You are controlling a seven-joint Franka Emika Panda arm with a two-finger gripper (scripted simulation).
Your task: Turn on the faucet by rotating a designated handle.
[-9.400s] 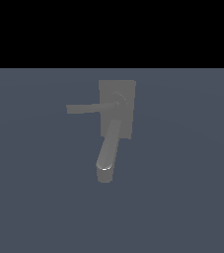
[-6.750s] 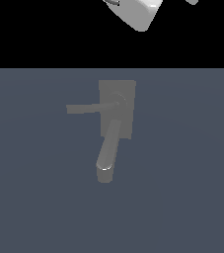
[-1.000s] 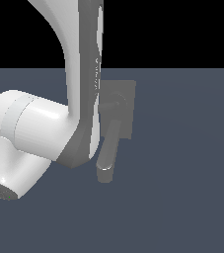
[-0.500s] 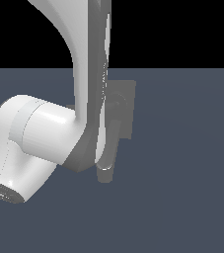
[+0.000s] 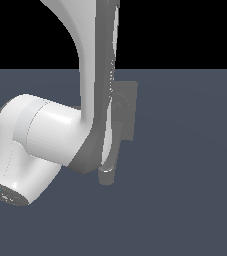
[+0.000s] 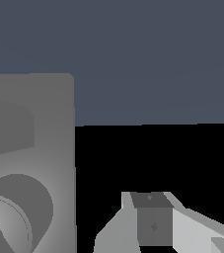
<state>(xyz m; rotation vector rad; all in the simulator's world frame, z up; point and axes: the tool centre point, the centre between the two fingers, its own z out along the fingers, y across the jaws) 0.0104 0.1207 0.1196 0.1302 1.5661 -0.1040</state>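
**Rigid lever hidden behind the arm; claw state not readable**

Exterior view: the faucet [image 5: 127, 112] is seen near the middle of the frame, on the dark floor [image 5: 185, 190]. Its flat back plate shows at the three o'clock side of the robot arm [image 5: 45, 135], and its thick spout [image 5: 107, 175] runs down toward six o'clock. The handle is covered by the arm, so its position cannot be told. The claw is not made out here.

Wrist view: the back plate [image 6: 54, 148] and the round hub [image 6: 15, 217] fill one side of the picture. One finger [image 6: 153, 220] of the claw is shown beside the plate, apart from it. The other finger is not seen, so it cannot be told whether the claw is spread or pressed together.

Handling, as judged: the faucet is likely stiff and fixed, and the handle a thin rigid bar turning about the hub. A smooth surface is suggested, so slipping is possible. A hold or push near the bar's free end, well away from the hub, is favoured for leverage.
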